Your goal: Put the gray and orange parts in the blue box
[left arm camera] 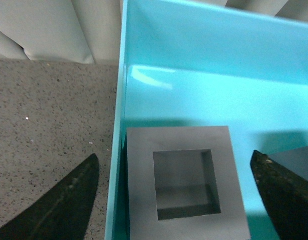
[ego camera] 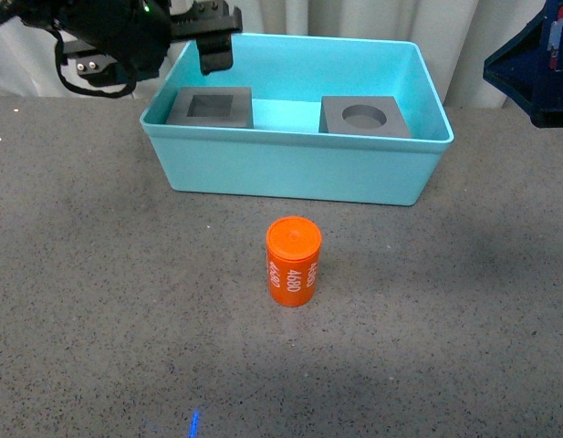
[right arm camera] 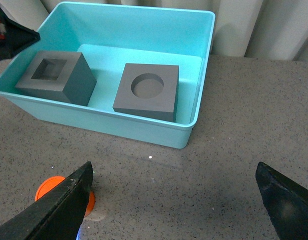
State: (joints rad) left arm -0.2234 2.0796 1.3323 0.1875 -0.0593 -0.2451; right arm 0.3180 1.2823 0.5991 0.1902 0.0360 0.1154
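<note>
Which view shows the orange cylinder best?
Front view: the orange cylinder stands whole, upright, its 4680 print readable. Right wrist view catches only a sliver of its top, partly hidden; left wrist view doesn't show it.

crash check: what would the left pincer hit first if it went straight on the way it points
Most likely the gray cube with the square hole, in the blue box, straight ahead of the open left pincer; depth is unclear.
</note>
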